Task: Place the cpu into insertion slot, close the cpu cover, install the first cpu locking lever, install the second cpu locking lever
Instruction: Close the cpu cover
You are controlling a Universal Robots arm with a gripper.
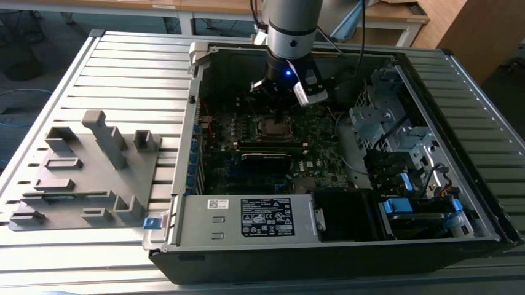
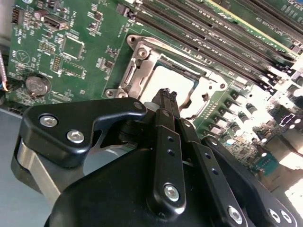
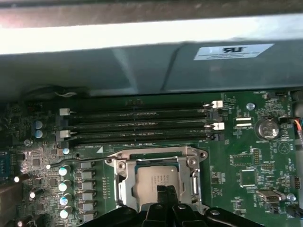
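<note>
1. Cpu (image 1: 271, 127) lies in the slot (image 1: 272, 120), mid-board inside the case (image 1: 328, 258). Exterior view: gripper (image 1: 279, 92) hangs over the board, just far of it.
2. Second wrist view: fingers (image 2: 163, 101) pinched narrow, nothing between them, tips just above the cpu's near edge. Cover (image 2: 139, 71) looks down around the cpu.
3. First wrist view: cover frames the cpu squarely. My read: lever stage. Press on metal only, straight down, and stay off the cpu top and the memory slots (image 3: 137, 125).
</note>
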